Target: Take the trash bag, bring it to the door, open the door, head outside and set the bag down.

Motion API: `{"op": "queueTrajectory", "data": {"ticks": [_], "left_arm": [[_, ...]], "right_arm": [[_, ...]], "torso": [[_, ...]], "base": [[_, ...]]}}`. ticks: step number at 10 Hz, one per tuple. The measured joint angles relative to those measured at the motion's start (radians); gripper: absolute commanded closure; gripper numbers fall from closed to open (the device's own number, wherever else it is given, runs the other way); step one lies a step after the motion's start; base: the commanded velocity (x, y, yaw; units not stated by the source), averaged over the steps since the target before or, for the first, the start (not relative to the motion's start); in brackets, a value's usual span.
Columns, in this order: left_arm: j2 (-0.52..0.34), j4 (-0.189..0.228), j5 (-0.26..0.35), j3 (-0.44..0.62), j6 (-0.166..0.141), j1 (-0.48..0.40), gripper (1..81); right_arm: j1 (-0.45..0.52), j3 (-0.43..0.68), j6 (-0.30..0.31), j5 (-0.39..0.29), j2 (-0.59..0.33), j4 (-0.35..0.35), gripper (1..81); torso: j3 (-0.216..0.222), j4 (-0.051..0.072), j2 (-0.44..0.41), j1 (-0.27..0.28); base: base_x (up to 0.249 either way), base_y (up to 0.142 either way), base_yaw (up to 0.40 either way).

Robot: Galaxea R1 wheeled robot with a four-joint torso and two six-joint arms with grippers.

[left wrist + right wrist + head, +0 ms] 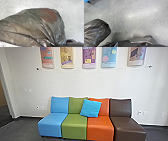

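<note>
"What sort of room are we standing in?"

"I'm taking it for a lounge corner in an office building. Armless lounge chairs in blue (53, 123), green (75, 128), orange (100, 128) and brown (128, 128) are forming one row before a pale wall (82, 82)."

"And a bright blue throw pillow (91, 108) is leaning across the green and orange ones."

"Yes, while colourful poster panels (88, 57) are lining up above them. Small wall plates (27, 90) are dotting the wall, and a dark grey floor (26, 128) is running beneath the chairs."
</note>
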Motion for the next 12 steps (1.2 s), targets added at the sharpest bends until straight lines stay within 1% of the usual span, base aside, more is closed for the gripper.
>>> {"op": "queueTrajectory", "data": {"ticks": [2, 4, 6, 9, 10, 11, 12], "left_arm": [[0.028, 0.016, -0.02, -0.039, 0.001, 0.027, 81.1], [0.056, 0.049, -0.044, -0.047, 0.003, 0.073, 81.1], [0.083, 0.089, -0.061, -0.051, 0.004, 0.107, 81.1], [0.09, 0.121, -0.082, -0.053, 0.004, 0.125, 81.1], [0.088, 0.133, -0.095, -0.054, 0.003, 0.134, 81.1], [0.088, 0.136, -0.103, -0.053, 0.003, 0.144, 81.1], [0.088, 0.138, -0.103, -0.053, 0.004, 0.146, 81.1]], "right_arm": [[-0.011, -0.041, 0.0, 0.0, 0.03, 0.0, 1.0], [-0.021, -0.085, 0.0, 0.0, 0.055, 0.0, 1.0], [-0.04, -0.157, 0.0, 0.002, 0.11, 0.0, 1.0], [-0.069, -0.232, -0.004, 0.024, 0.199, 0.0, 1.0], [-0.086, -0.247, -0.005, 0.026, 0.218, -0.004, 1.0], [-0.097, -0.257, -0.005, 0.026, 0.227, -0.01, 1.0], [-0.096, -0.274, -0.005, 0.026, 0.236, -0.012, 1.0]], "torso": [[0.014, 0.0, 0.055, -0.035], [0.016, 0.0, 0.121, -0.079], [0.016, 0.0, 0.19, -0.123], [0.016, 0.0, 0.294, -0.19], [0.016, 0.0, 0.328, -0.212], [0.02, 0.0, 0.354, -0.228], [0.034, 0.0, 0.38, -0.245]], "base": [[0.0, 0.0, 0.0], [0.0, 0.0, 0.0], [0.0, 0.0, 0.0], [0.0, 0.0, 0.0], [0.0, 0.0, 0.0], [0.0, 0.0, 0.0], [0.0, 0.0, 0.0]]}}
